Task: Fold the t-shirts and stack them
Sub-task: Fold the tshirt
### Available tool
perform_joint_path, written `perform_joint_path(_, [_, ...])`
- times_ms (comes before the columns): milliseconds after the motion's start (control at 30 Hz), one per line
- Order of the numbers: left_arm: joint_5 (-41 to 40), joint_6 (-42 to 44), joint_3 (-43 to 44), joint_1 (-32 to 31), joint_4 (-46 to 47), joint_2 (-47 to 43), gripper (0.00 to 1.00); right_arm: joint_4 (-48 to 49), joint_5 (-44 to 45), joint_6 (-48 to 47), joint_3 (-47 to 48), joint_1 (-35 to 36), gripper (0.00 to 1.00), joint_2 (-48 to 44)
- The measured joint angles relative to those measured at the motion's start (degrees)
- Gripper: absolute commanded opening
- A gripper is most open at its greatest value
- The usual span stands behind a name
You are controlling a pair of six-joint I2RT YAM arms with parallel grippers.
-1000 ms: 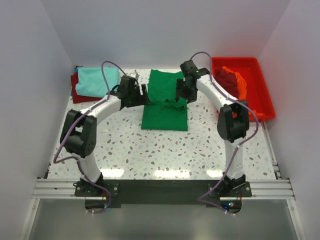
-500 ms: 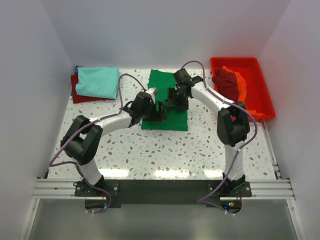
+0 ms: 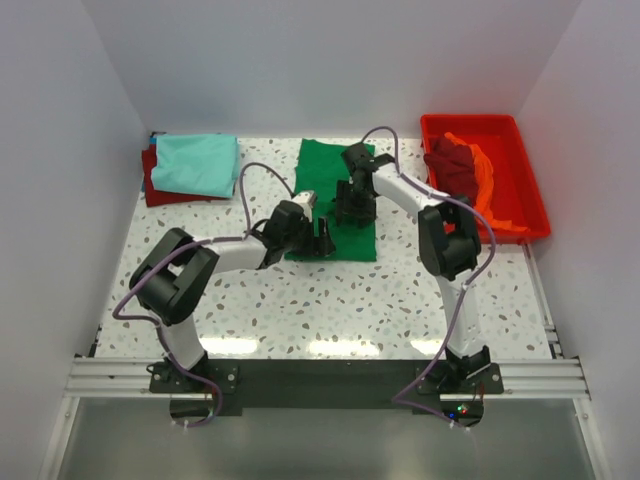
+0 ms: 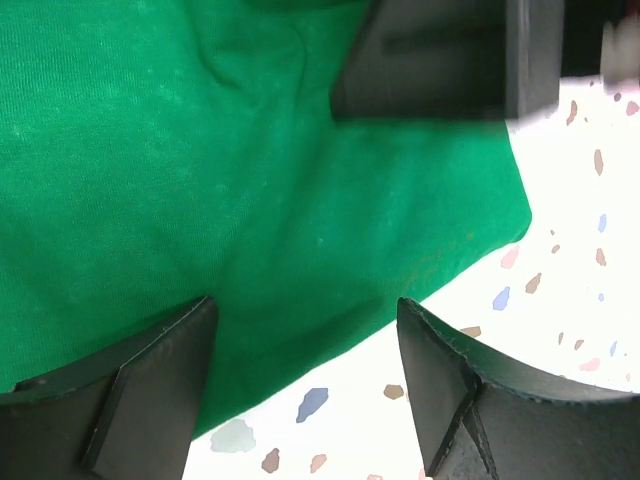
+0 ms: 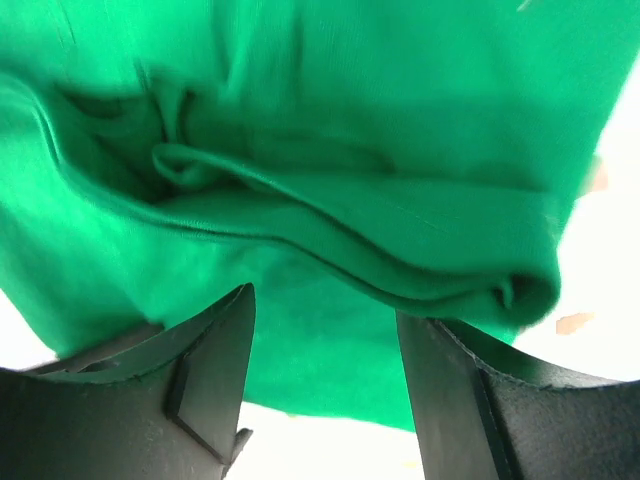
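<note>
Left arm (image 3: 225, 250) is seen stretched low toward centre, elbow raised at left. Left tool (image 3: 320, 238) (image 4: 305, 310) is pointed right, fingers spread wide. Right arm (image 3: 400, 188) is stretched toward centre from its elbow. Right tool (image 3: 352, 205) (image 5: 322, 310) is angled down, fingers likewise parted. Tools are held near each other.

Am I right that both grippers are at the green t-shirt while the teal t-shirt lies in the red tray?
Not quite: the top view shows the teal t-shirt on a dark red one at the far left, outside the tray.
</note>
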Motion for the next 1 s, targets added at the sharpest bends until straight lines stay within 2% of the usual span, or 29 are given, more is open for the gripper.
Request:
perform_joint_path(333, [-0.83, 1.66, -5.05, -3.41, 5.51, -2.12, 0.78, -1.03, 4.42, -0.15, 12.48, -5.97, 0.62, 2.03])
perform_joint_path(467, [-1.31, 2.45, -5.62, -4.94, 5.53, -2.71, 0.78, -0.98, 4.57, -0.61, 12.85, -7.85, 0.62, 1.57])
perform_joint_path(567, [-1.46, 2.43, -5.77, -5.75, 3.5, -3.91, 0.78, 0.04, 4.11, -1.03, 6.47, -7.8, 0.62, -1.36])
perform_joint_path(733, [-2.21, 2.16, -7.15, -6.56, -3.21, -8.96, 0.79, 1.53, 1.9, -1.2, -12.72, -6.93, 0.62, -12.81])
perform_joint_path(867, [-4.17, 0.76, -8.28, -6.75, -8.44, -16.52, 0.81, 2.54, -0.09, -0.92, -25.18, -6.1, 0.62, -23.52])
perform_joint_path(1000, [-7.52, -1.68, -8.28, -6.75, -12.44, -23.17, 0.81, 4.76, -1.49, -0.07, -33.51, -5.33, 0.6, -30.16])
